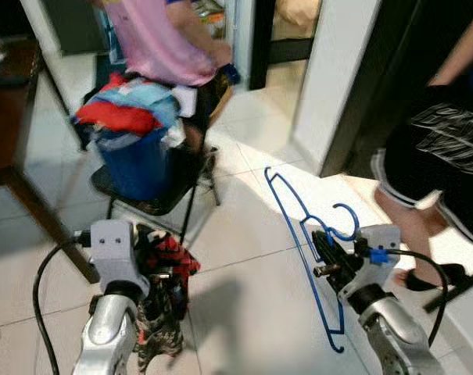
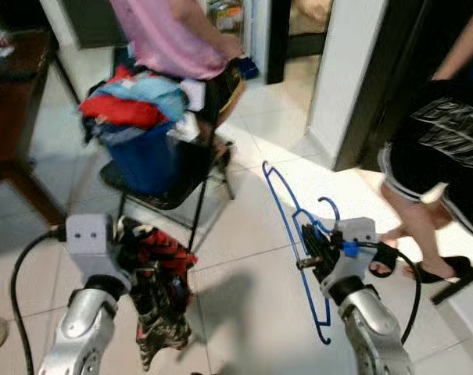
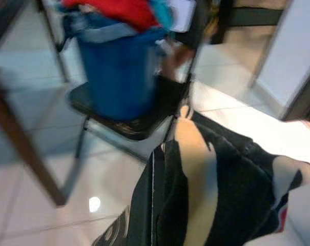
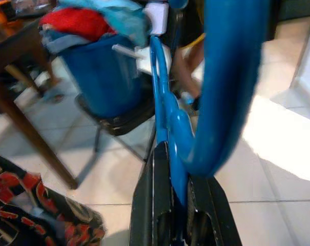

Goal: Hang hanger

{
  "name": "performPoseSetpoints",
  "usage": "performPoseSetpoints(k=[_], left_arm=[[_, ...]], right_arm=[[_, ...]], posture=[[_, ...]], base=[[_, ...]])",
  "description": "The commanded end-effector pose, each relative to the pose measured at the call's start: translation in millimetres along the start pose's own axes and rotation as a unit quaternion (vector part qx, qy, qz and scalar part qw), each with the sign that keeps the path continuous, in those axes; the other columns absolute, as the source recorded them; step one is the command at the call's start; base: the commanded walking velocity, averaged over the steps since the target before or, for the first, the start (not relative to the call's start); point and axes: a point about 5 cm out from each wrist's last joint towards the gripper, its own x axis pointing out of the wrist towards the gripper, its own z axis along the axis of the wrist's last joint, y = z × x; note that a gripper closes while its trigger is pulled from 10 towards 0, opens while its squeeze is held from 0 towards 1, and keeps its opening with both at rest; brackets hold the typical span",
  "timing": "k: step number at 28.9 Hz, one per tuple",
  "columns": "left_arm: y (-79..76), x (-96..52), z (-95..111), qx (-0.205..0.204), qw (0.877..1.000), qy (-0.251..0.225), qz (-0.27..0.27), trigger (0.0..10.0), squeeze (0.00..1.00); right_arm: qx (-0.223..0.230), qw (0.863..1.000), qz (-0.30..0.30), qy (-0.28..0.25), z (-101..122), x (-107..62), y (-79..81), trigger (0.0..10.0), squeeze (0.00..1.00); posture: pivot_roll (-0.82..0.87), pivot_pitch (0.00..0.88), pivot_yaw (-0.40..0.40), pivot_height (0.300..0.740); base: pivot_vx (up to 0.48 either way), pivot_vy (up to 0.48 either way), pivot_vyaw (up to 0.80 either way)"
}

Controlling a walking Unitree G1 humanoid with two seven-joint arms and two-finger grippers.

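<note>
My right gripper point(image 1: 325, 244) is shut on a blue wire hanger point(image 1: 295, 234), held upright above the tiled floor, hook curling near the wrist. The right wrist view shows the black fingers point(image 4: 153, 200) clamped on the blue hanger point(image 4: 167, 115). On the left side, my left gripper point(image 1: 156, 258) is shut on a red, black and white patterned garment point(image 1: 164, 301) that hangs down from it. The same garment point(image 3: 216, 184) drapes over the fingers in the left wrist view, hiding them.
A blue laundry basket point(image 1: 138, 160) heaped with clothes stands on a black chair point(image 1: 154, 199) ahead. A person in a pink top point(image 1: 162, 35) is behind it. Another person in black shorts point(image 1: 443, 148) stands at right. A dark wooden table point(image 1: 17, 117) is at left. A white wall corner point(image 1: 334, 78) stands behind.
</note>
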Motion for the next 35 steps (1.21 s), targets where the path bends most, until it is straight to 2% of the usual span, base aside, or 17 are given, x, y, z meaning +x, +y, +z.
performPoseSetpoints(k=[1, 35], left_arm=[[1.3, 0.7, 3.4, -0.001, 1.000, -0.006, 0.000, 10.0, 0.00], [-0.6, 3.8, 3.8, 0.004, 1.000, -0.010, -0.002, 10.0, 0.00]], right_arm=[[0.002, 1.000, 0.000, 0.004, -1.4, -0.6, 0.9, 10.0, 0.00], [-0.007, 1.000, 0.014, 0.002, 1.4, 2.7, 2.1, 10.0, 0.00]], posture=[[0.03, 0.063, -0.006, 0.740], [0.03, 0.047, -0.008, 0.740]], base=[[0.000, 0.000, 0.72], [0.000, 0.000, 0.72]])
